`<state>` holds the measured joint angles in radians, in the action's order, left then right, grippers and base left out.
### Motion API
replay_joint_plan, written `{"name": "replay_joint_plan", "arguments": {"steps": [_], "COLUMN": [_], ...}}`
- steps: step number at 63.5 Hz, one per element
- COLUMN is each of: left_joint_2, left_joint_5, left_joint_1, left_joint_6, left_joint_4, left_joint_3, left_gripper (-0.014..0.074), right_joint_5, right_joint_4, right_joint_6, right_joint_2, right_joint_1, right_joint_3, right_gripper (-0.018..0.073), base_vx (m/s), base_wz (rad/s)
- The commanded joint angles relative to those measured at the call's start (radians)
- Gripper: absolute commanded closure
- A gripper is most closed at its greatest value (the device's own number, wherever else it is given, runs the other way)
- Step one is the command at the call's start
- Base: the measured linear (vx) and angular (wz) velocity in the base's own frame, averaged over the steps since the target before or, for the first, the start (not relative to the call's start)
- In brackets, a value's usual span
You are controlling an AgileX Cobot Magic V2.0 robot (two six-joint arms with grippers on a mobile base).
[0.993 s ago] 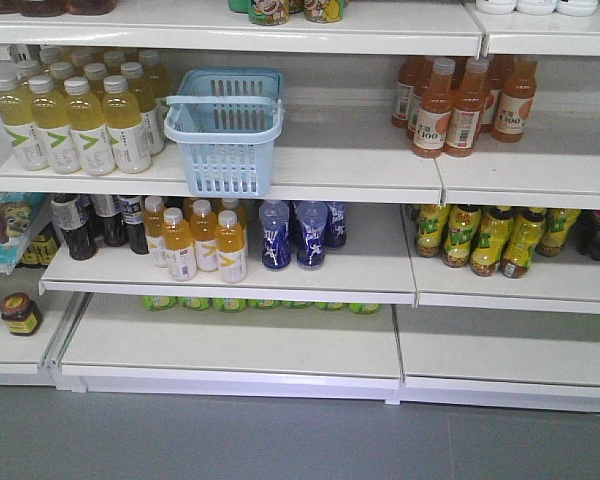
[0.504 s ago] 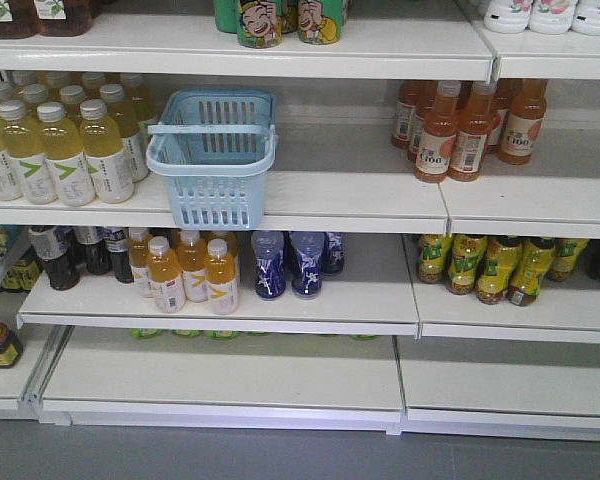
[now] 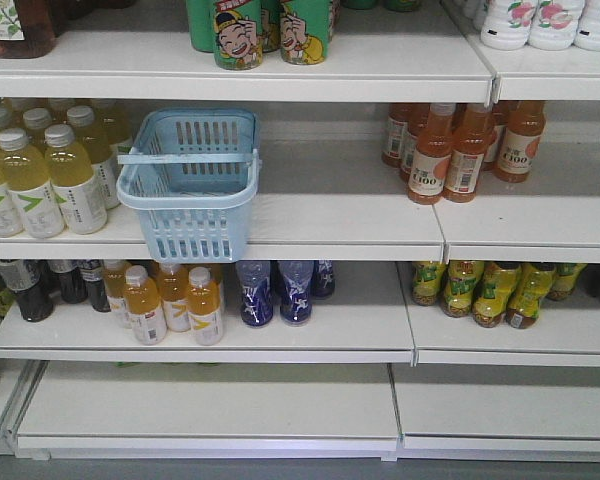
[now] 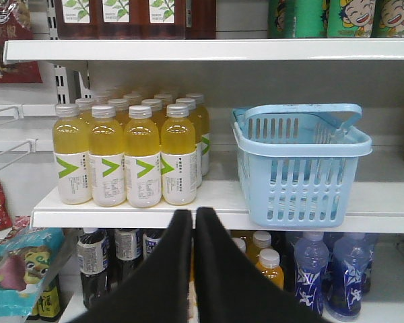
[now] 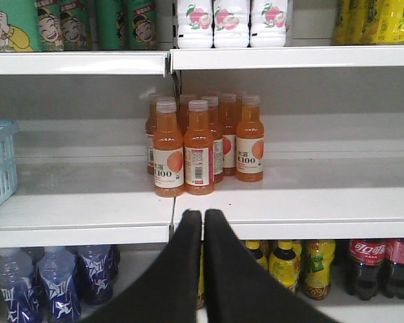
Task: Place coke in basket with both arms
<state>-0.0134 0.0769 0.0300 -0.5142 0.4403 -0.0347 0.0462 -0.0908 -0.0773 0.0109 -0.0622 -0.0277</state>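
Exterior front-facing view: edges nearer light blue slotted plastic basket [image 3: 195,235], black left hand [image 4: 194,214] and right hand [image 5: 203,215] out of view, pinched shut, empty, so only approaching.

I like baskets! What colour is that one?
The basket is light blue, clearest in the left wrist view.

Basket [image 3: 190,235]: light blue plastic, rectangular, with slotted walls. It stands upright on the shelf [image 3: 330,215], at the shelf's front edge, open top upward. Its blue handle [image 3: 185,157] crosses above the opening.

Left pincer [image 4: 194,214]: black, wedge-shaped, fingers pressed together with nothing between them, tips overlapping the shelf's front edge.

Right pincer [image 5: 203,214]: same form and state, tips reaching just above that edge.
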Motion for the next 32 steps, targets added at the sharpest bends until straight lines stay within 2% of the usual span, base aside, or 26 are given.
{"name": "replay_joint_plan", "arguments": {"steps": [1, 32], "left_joint_2": [-0.012, -0.012], "left_joint_5": [-0.061, -0.061], "left_joint_1": [0.001, 0.001], "left_joint_6": [-0.002, -0.002], "left_joint_4": [-0.001, -0.001], "left_joint_3": [0.032, 0.032], "left_gripper": [0.0603, 0.0603], "right_joint_5": [-0.073, -0.073], "right_joint_4": [-0.007, -0.007], "right_joint_6": [0.009, 0.009], "right_joint_2": [0.013, 0.013], "right_joint_1": [-0.005, -0.005], "right_joint_3": [-0.006, -0.006], "right_gripper": [0.0564, 0.0564], "base_vx": [0.13, 0.09], "base_wz": [-0.06, -0.05]}}
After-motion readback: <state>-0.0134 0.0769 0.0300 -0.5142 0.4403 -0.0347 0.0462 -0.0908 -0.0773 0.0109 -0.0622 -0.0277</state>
